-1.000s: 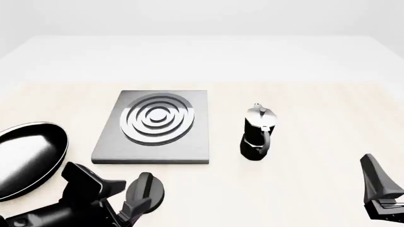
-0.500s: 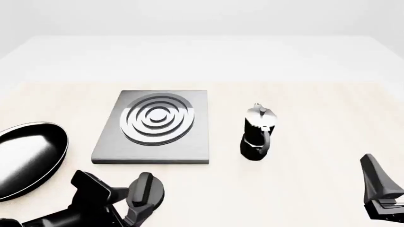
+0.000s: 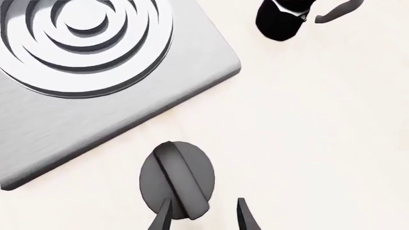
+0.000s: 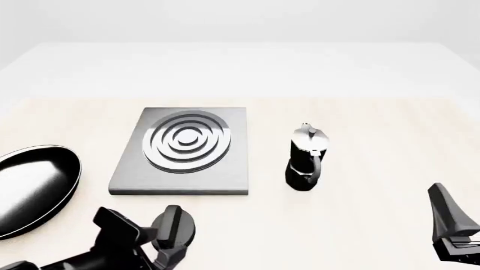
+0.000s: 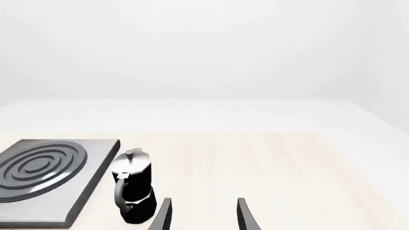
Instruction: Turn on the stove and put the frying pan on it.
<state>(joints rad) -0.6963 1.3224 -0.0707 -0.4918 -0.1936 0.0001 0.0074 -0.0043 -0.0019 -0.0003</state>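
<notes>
Black and angular, the left arm reaches in low from the near-left corner of the pale wooden surface (image 4: 360, 129), its left pincer (image 3: 203, 215) poised over the black oval knob (image 3: 177, 179), fingers spread with one tip at the knob's raised ridge and the other beside the knob's edge; nothing is gripped. The knob sits just off the near edge of the flat square brushed-grey metal stove (image 4: 184, 151), apart from the slab, with a strip of bare wood between them. The stove's concentric silver burner rings (image 4: 186, 140) lie uncovered. The round glossy black frying pan with a thin silver rim (image 4: 31, 188) rests on the surface at the far left of the front view, near the stove's left edge and partly cut by the frame; its handle is not visible. The black-and-silver moka pot (image 4: 307, 159) stands upright to the stove's right, well apart from it. The right pincer (image 5: 203, 215) hangs at the near-right corner, fingers parted and empty, with open wood ahead.
</notes>
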